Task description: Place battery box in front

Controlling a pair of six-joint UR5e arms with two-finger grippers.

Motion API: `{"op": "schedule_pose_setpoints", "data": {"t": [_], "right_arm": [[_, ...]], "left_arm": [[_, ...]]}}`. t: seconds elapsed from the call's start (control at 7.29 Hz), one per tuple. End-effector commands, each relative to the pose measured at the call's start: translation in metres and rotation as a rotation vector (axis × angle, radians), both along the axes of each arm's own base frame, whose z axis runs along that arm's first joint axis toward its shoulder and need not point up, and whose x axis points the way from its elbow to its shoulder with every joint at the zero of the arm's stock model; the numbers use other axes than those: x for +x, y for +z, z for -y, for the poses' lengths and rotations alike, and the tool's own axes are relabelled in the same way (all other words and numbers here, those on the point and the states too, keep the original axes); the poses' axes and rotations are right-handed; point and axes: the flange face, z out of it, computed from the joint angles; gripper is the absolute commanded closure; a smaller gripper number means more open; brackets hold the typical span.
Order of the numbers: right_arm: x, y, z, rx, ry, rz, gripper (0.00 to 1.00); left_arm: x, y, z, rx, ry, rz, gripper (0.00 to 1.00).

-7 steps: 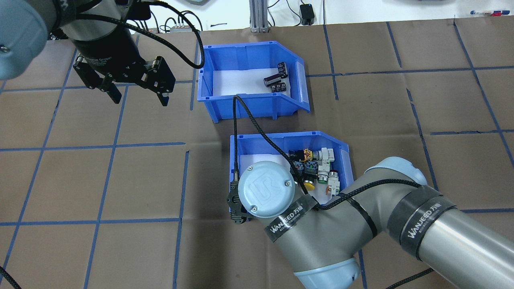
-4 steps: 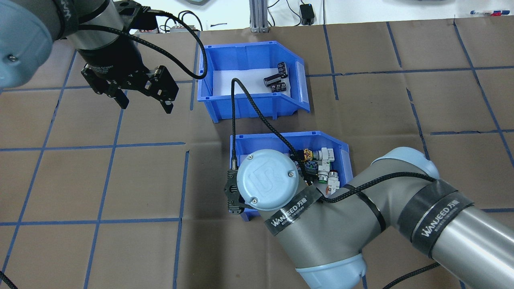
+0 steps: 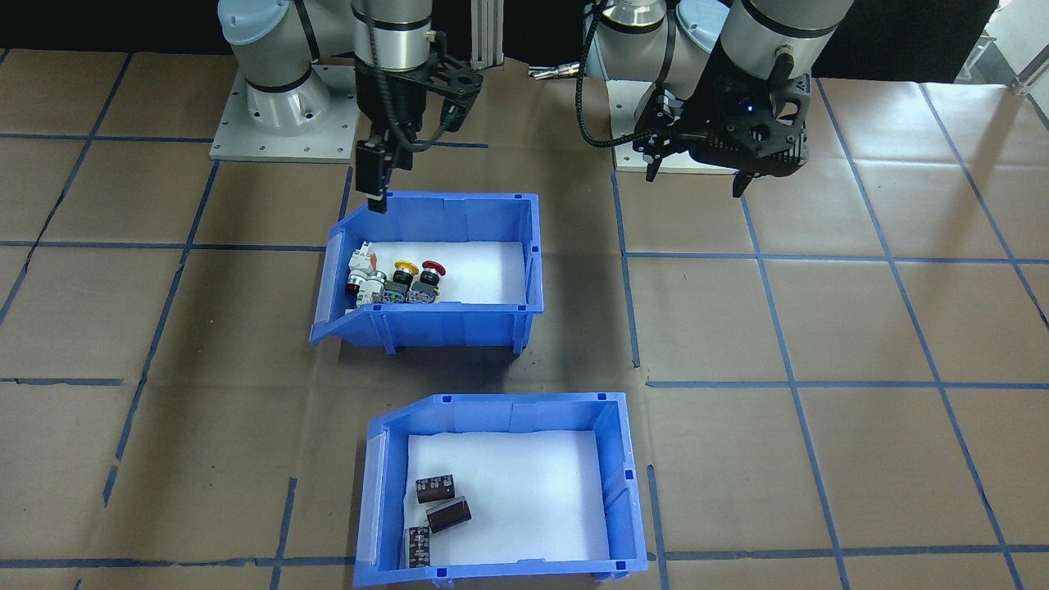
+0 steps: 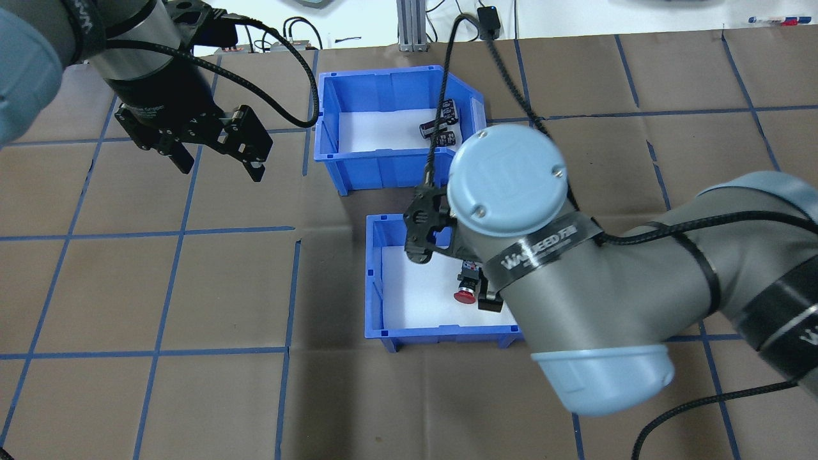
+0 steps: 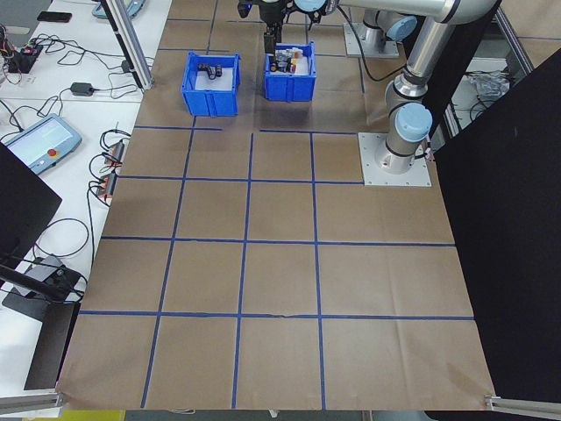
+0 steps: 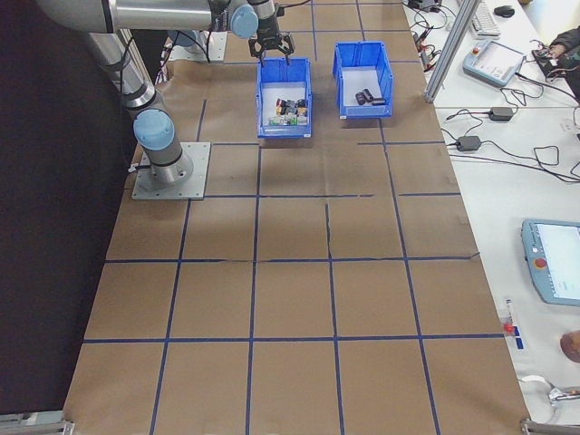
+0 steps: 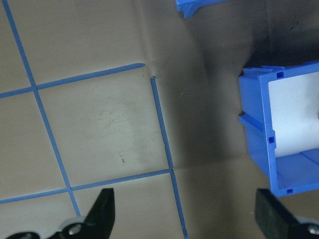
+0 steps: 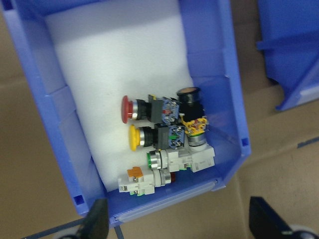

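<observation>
I am judging this as the retreat step, with neither bin in a grip any more. My right gripper (image 3: 375, 176) is hanging over the back wall of the switch bin (image 3: 533, 270), which is holding red, yellow and white push-buttons (image 8: 164, 144) on a white liner; the wrist view is showing its fingers spread wide and carrying nothing. My left gripper (image 4: 214, 153) is hovering released and empty above bare table (image 4: 160, 287), with the switch bin just off to its right side (three dark cylinders (image 3: 434, 512) are lying loose on the battery box's liner). That box is sitting in front of the switch bin. The next move, I reckon, is calling for the right gripper to draw away, with the battery box already in front.
</observation>
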Motion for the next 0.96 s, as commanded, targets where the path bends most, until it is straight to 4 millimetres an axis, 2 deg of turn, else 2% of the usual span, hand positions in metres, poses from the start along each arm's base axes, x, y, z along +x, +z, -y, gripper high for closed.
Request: {"op": "schedule_pose_setpoints", "data": {"t": [0.0,0.14,0.41,0.69,0.82], "right_arm": [[-0.065,0.035,0.044,-0.051,-0.290,0.115,0.00],[-0.088,0.051,0.058,-0.040,-0.364,0.142,0.00],[-0.132,0.099,0.090,-0.056,-0.651,0.212,0.00],[-0.141,0.113,0.132,0.035,-0.917,0.228,0.00],[-0.143,0.104,0.150,0.133,-1.072,0.188,0.00]], "left_arm": [[0.001,-0.005,0.003,0.008,-0.001,-0.006,0.00],[0.003,-0.004,0.002,0.002,0.000,-0.004,0.00],[0.011,-0.016,-0.005,0.025,0.019,-0.004,0.00],[0.018,-0.017,-0.001,0.013,0.036,-0.007,0.00],[0.019,-0.015,0.002,-0.013,0.037,-0.004,0.00]]}}
